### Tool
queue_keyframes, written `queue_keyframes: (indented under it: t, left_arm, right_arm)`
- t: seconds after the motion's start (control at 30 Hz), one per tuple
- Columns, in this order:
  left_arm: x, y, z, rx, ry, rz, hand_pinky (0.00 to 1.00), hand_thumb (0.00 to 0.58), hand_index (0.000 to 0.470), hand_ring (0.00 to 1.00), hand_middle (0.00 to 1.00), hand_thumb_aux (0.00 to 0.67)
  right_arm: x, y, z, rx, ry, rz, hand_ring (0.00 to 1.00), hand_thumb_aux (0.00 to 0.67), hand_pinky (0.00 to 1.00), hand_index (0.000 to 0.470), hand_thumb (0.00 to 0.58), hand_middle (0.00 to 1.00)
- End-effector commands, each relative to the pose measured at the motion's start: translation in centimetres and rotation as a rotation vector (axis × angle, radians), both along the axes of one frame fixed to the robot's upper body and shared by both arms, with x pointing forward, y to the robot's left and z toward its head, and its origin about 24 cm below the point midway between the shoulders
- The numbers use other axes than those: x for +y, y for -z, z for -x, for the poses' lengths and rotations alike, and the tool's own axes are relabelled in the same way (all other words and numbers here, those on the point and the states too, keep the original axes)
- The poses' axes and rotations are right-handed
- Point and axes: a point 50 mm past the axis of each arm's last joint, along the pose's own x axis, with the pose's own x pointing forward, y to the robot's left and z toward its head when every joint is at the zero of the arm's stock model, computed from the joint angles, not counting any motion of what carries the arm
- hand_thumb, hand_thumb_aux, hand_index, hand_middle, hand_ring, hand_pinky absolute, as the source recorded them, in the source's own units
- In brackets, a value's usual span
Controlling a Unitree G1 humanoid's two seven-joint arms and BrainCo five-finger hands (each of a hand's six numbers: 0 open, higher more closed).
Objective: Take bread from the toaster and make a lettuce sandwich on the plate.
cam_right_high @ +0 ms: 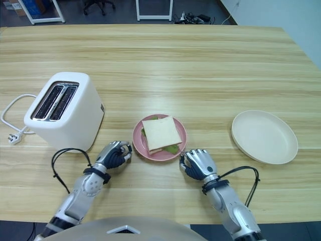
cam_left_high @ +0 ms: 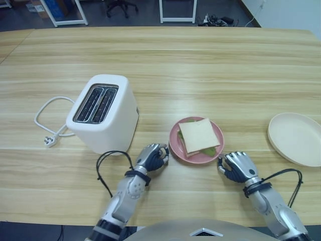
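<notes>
A white toaster point(cam_left_high: 104, 112) stands at the left of the table, both slots dark with no bread showing in them. On the pink plate point(cam_left_high: 174, 143) lies a sandwich point(cam_left_high: 199, 135): a white bread slice on top, green lettuce peeking out at its edges. My left hand point(cam_left_high: 152, 158) is moving at the table top just left of the plate, fingers curled and holding nothing. My right hand point(cam_left_high: 238, 166) is moving just right of the plate's near side, fingers curled too, with nothing in it.
A cream plate point(cam_left_high: 296, 137) sits at the right, bare. The toaster's white cable and plug point(cam_left_high: 49, 141) lie at the far left. Black cables loop from both wrists. Chair and table legs stand beyond the far edge.
</notes>
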Motion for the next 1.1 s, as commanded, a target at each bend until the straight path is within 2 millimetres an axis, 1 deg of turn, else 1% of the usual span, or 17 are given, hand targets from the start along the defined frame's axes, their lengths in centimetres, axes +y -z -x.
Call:
queue_keyframes:
  t: [0.03,0.17,0.3,0.37,0.43,0.53,0.57,0.6,0.63,0.67,0.73,0.8,0.83,0.87,0.93,1.1]
  left_arm:
    - [-1.0,5.3,0.8,0.21,0.029,-0.144,1.0,0.58,0.47,1.0,1.0,0.67]
    - [-1.2,5.8,-1.6,0.18,0.007,-0.177,1.0,0.58,0.47,1.0,1.0,0.67]
    - [-0.3,5.5,-4.3,0.127,-0.044,-0.209,1.0,0.58,0.47,1.0,1.0,0.67]
    - [0.1,5.0,-5.8,0.09,-0.065,-0.221,1.0,0.58,0.47,1.0,1.0,0.67]
    - [0.3,4.4,-7.0,0.061,-0.083,-0.224,1.0,0.58,0.47,1.0,1.0,0.67]
    - [0.6,3.8,-7.8,0.01,-0.108,-0.201,1.0,0.58,0.47,1.0,1.0,0.67]
    - [0.8,3.2,-7.9,-0.032,-0.124,-0.169,0.97,0.559,0.382,0.97,0.97,0.544]
    - [1.0,2.5,-8.0,-0.079,-0.14,-0.103,0.75,0.36,0.181,0.75,0.75,0.257]
    - [1.1,1.3,-7.9,-0.145,-0.16,0.008,0.22,0.0,0.0,0.22,0.22,0.0]
    - [1.2,0.0,-7.8,-0.225,-0.177,0.136,0.0,0.0,0.0,0.0,0.0,0.0]
    - [1.4,-2.9,-7.3,-0.359,-0.215,0.461,0.0,0.0,0.0,0.0,0.0,0.0]
    - [1.7,-4.3,-6.9,-0.38,-0.245,0.714,0.0,0.0,0.0,0.0,0.0,0.0]
    - [1.8,-4.5,-6.9,-0.361,-0.263,0.819,0.0,0.0,0.0,0.0,0.0,0.0]
    - [1.9,-4.4,-7.1,-0.333,-0.278,0.882,0.0,0.0,0.0,0.0,0.0,0.0]
    - [1.7,-4.0,-7.3,-0.297,-0.278,0.922,0.0,0.0,0.0,0.0,0.0,0.0]
    - [1.6,-3.6,-7.4,-0.248,-0.268,0.988,0.0,0.0,0.0,0.0,0.0,0.0]
  right_arm:
    - [0.4,1.7,-2.0,0.023,-0.027,0.093,1.0,0.67,1.0,0.47,0.58,1.0]
    - [0.4,1.9,-5.4,-0.036,-0.012,0.118,1.0,0.67,1.0,0.47,0.58,1.0]
    - [0.4,1.9,-8.7,-0.087,0.008,0.143,1.0,0.67,1.0,0.47,0.58,1.0]
    - [0.7,2.0,-10.2,-0.106,0.013,0.151,1.0,0.67,1.0,0.47,0.58,1.0]
    - [0.8,2.0,-11.2,-0.12,0.016,0.161,1.0,0.67,1.0,0.47,0.58,1.0]
    - [0.7,1.8,-11.4,-0.146,0.015,0.137,1.0,0.67,1.0,0.47,0.58,1.0]
    - [0.5,1.4,-11.0,-0.153,0.022,0.092,1.0,0.67,1.0,0.47,0.58,1.0]
    - [0.2,1.0,-10.6,-0.155,0.035,0.029,1.0,0.654,1.0,0.459,0.58,1.0]
    - [-0.1,0.2,-9.9,-0.149,0.059,-0.085,0.4,0.378,0.4,0.265,0.47,0.4]
    - [-0.3,-0.9,-9.3,-0.15,0.085,-0.219,0.0,0.0,0.0,0.0,0.0,0.0]
    - [-1.0,-3.5,-8.3,-0.169,0.19,-0.56,0.0,0.0,0.0,0.0,0.0,0.0]
    - [-1.8,-5.1,-8.0,-0.187,0.319,-0.786,0.0,0.0,0.0,0.0,0.0,0.0]
    - [-2.0,-5.5,-8.0,-0.18,0.359,-0.856,0.0,0.0,0.0,0.0,0.0,0.0]
    - [-2.0,-5.6,-7.9,-0.176,0.369,-0.899,0.0,0.0,0.0,0.0,0.0,0.0]
    - [-1.7,-5.6,-7.8,-0.154,0.38,-0.976,0.0,0.0,0.0,0.0,0.0,0.0]
    - [-0.6,-4.2,-7.9,-0.058,0.451,-1.128,0.0,0.0,0.0,0.0,0.0,0.0]
